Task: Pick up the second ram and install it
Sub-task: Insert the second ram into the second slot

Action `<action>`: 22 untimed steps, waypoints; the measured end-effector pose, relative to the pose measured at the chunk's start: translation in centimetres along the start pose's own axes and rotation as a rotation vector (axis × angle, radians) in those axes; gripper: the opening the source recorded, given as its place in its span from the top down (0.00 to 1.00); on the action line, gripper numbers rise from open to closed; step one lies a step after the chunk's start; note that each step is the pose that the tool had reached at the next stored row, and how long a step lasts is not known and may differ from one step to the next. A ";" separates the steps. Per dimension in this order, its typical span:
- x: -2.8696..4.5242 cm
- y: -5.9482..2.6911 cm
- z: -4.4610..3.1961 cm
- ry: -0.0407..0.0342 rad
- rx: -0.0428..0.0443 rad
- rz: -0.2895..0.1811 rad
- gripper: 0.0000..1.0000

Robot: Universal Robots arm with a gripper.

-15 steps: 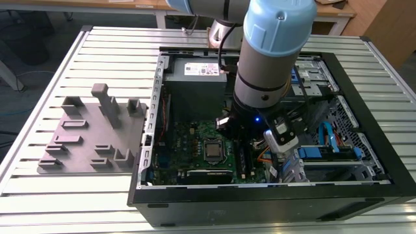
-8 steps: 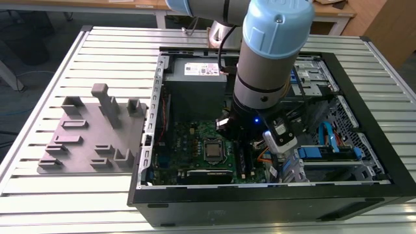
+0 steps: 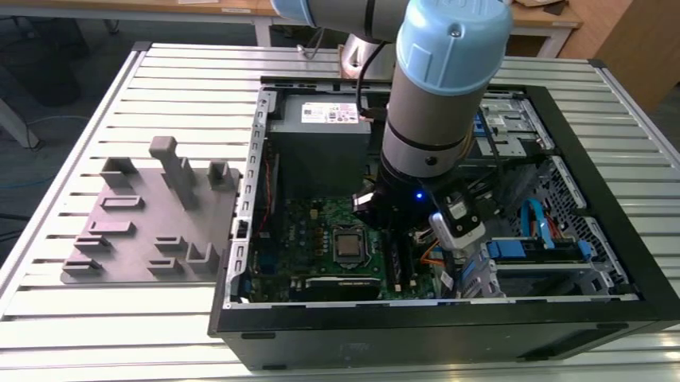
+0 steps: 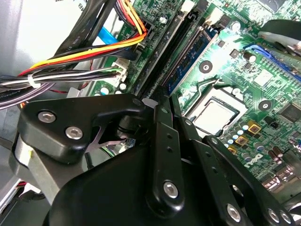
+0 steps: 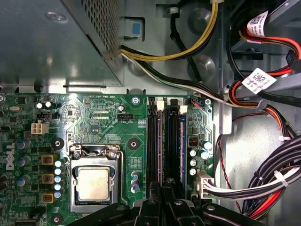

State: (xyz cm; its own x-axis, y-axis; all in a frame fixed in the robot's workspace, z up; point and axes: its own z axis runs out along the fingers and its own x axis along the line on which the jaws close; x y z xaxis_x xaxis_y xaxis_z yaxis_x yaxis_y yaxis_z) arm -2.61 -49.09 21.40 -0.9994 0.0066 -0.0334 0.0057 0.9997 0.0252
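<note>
**A:** What are the black metal gripper's (image 5: 163,193) fingers doing?

**B:** They are sitting narrow, drawn almost together and closing on something thin. In the second wrist view they are meeting over the near end of a long, dark, flat memory stick, the second ram (image 4: 162,52). It is standing on edge in a black slot near one edge of the large green motherboard (image 5: 94,117).

**A:** So it is already out of its holder?

**B:** It is looking that way. The stick is lying along the slot rather than hanging free above it. That suggests the pick-up is done and the seating is under way. Whether it is pressed fully home, or the white latches at the slot's far end are closing, cannot be told.

**A:** And what is lying around it?

**B:** Just beside it another stick with a blue edge (image 4: 190,52) is sitting in the neighbouring slot. Further across the board the square silver processor socket (image 5: 95,182) is holding its processor. Beyond the slots' far end a perforated grey metal box (image 5: 56,42) is sitting at the board's edge. Bundled black and orange cables (image 5: 273,179) are running past on the other side.

**A:** And outside?

**B:** The pale blue and grey arm (image 3: 435,95) is reaching down into the open black computer case (image 3: 425,326). The case is resting on the slatted metal table (image 3: 159,318). The grey plastic fixture block (image 3: 149,231) is sitting towards the table's edge on the exterior view's left, and no stick is showing on it.
</note>
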 end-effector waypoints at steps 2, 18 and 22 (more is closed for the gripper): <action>0.00 0.00 0.00 0.0000 0.0000 0.000 0.89; 0.12 -0.03 -0.59 -0.0008 -0.0115 -0.003 0.89; 0.12 -0.04 -0.55 -0.0006 -0.0120 -0.004 0.89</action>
State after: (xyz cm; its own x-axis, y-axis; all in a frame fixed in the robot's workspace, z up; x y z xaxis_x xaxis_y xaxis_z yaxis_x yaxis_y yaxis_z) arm -2.74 -49.14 21.94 -0.9994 0.0029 -0.0342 0.0016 0.9993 0.0370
